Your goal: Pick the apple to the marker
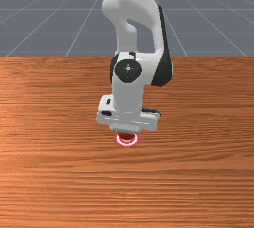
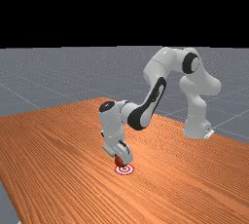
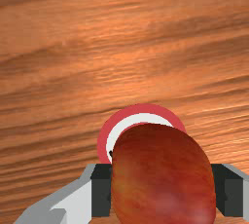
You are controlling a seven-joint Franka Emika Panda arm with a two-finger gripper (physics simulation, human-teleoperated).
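Observation:
The gripper [image 2: 122, 161] points down in the far view, just over the red-and-white ringed marker [image 2: 124, 170], with the red apple [image 2: 119, 161] at its fingers. In the front view the gripper [image 1: 127, 132] hides much of the apple [image 1: 127, 136], which overlaps the marker [image 1: 127, 145]. Seen from the wrist, the gripper [image 3: 163, 190] has a dark pad against each side of the apple [image 3: 163, 174], shut on it. The apple covers part of the marker [image 3: 141, 108] beneath. How much gap lies under the apple, I cannot tell exactly.
Orange-brown wooden table [image 1: 59, 172] surrounds the marker. The arm's base stands at the far view's right, and the forearm reaches over the table [image 2: 63, 145] from there.

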